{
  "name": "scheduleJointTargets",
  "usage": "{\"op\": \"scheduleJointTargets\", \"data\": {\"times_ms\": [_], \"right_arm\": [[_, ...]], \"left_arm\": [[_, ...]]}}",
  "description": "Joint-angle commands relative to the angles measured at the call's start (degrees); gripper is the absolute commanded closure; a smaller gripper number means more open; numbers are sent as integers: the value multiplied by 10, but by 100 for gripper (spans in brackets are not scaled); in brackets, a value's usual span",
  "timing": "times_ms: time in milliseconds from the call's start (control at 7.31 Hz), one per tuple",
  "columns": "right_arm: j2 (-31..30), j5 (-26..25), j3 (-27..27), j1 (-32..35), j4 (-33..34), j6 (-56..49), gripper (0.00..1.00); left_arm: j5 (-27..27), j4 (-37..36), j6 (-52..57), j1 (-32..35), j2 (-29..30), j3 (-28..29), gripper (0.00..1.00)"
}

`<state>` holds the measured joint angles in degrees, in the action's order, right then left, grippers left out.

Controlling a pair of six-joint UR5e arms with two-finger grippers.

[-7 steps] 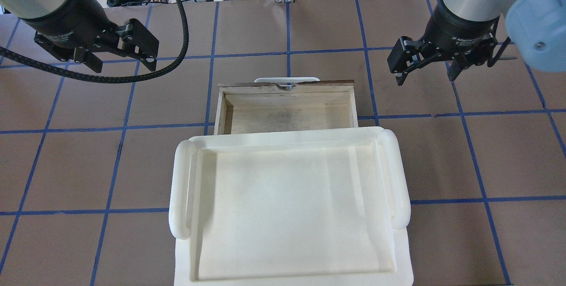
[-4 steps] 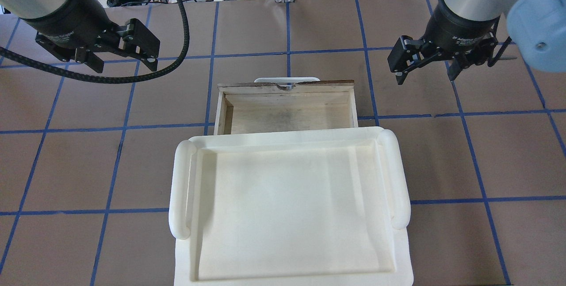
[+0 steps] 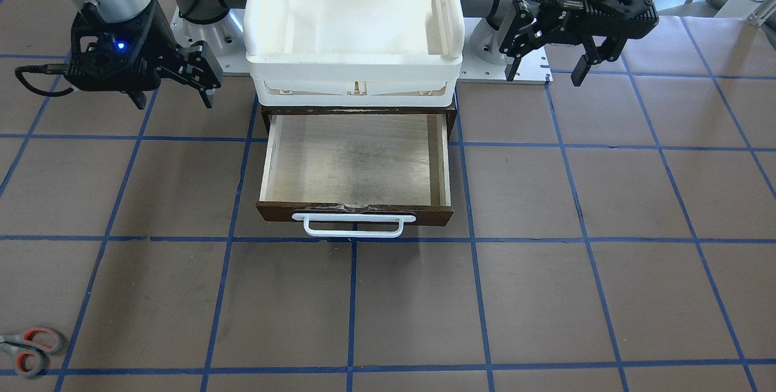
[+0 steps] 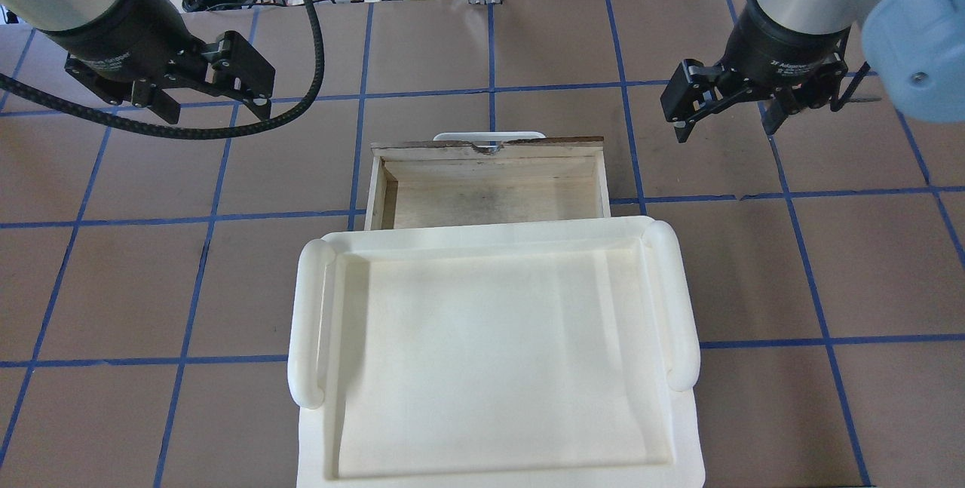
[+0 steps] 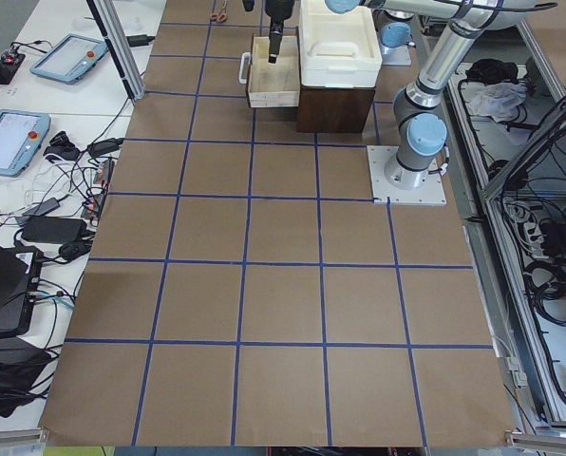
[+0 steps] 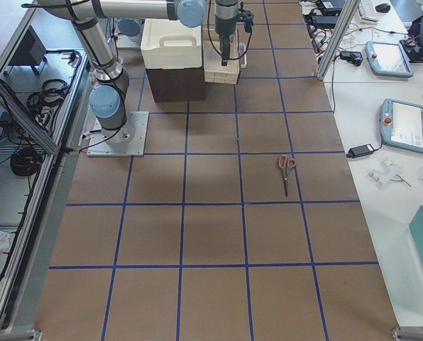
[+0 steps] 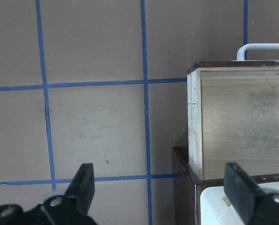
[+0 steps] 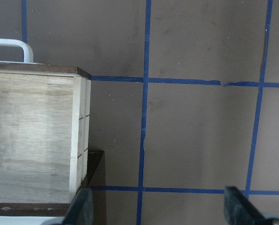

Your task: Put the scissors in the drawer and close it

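Scissors (image 3: 27, 348) lie flat on the worktop (image 3: 545, 271) in the lower left corner of the front-facing view, well apart from the pulled-out drawer (image 3: 354, 162) at centre. We see the left claw (image 3: 545, 71) at upper right and the right claw (image 3: 174, 100) at upper left, both spread wide above the worktop.
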<state>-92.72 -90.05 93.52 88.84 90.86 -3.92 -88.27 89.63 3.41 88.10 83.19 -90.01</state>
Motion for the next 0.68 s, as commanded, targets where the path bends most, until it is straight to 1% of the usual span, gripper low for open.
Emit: {"op": "scheduleJointTargets", "data": {"times_ms": [0, 137, 410, 547], "right_arm": [[1, 1, -2, -9, 3, -45, 0], [2, 0, -2, -19, 6, -131, 0], [7, 5, -1, -78, 6, -307, 0], [34, -2, -1, -93, 26, -400, 0]], "left_arm": [[-1, 0, 0, 0, -1, 0, 0], [0, 0, 0, 0, -1, 0, 0], [-1, 0, -1, 0, -5, 1, 0], [-1, 0, 0, 0, -8, 1, 0]]}}
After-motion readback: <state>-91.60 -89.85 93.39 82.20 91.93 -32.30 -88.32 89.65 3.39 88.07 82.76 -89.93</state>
